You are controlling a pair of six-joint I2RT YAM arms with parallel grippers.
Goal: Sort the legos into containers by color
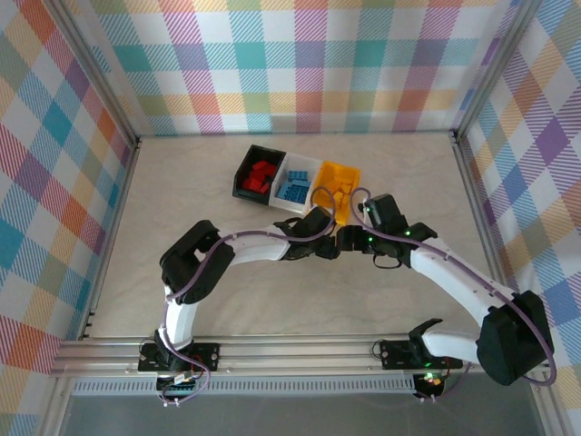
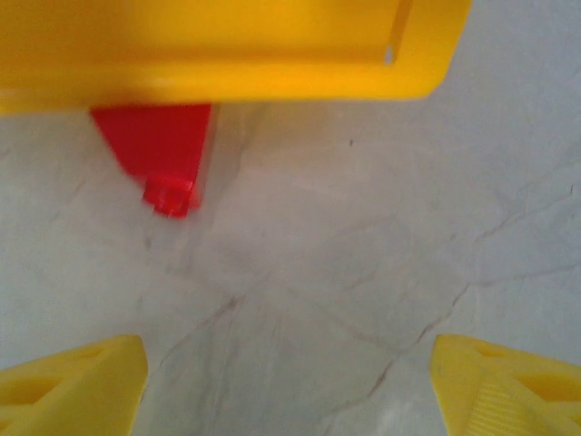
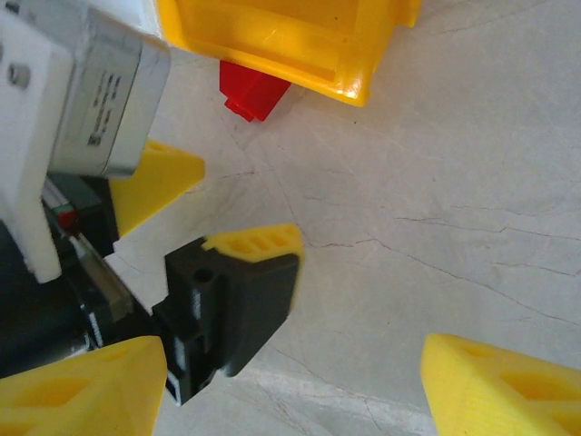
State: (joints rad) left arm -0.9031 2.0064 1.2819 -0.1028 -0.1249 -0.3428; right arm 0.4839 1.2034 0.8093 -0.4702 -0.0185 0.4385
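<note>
Over the table (image 1: 272, 300), both arms bend inward beside the yellow bin (image 1: 339, 166).

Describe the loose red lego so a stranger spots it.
Of the three bins in a row, take the yellow bin at the right end. At its near foot lies a red lego. Other reds sit in the black bin; this one lies outside.

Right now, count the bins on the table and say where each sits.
3, in a row at the far middle of the table: black bin left, white bin center, yellow-orange bin right, its near end partly covered. No others seem hidden.
</note>
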